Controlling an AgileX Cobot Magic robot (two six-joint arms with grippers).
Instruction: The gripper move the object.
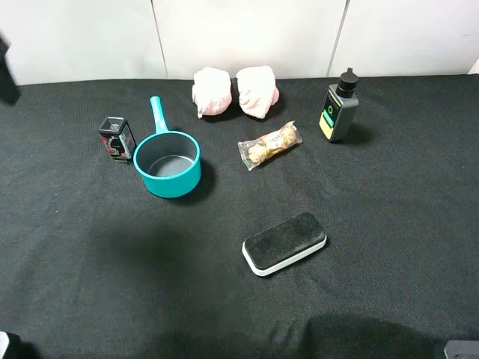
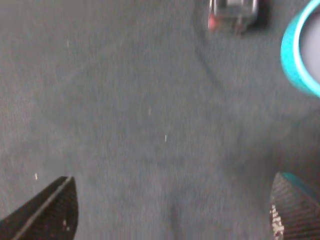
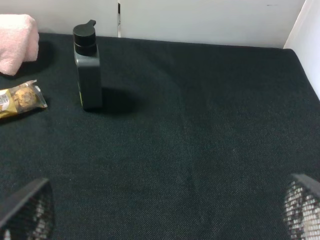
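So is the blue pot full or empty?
Empty: the teal pot shows only its bare grey inside from above, nothing in it.

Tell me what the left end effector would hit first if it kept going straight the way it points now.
Most likely the small black box, ahead and slightly off-centre between the open fingers. Only bare black cloth lies before it. The teal pot sits off to one side. Depth is unclear, so this is a judgement.

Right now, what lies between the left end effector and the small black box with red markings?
Only bare black cloth, per the left wrist view, between left end effector and box.
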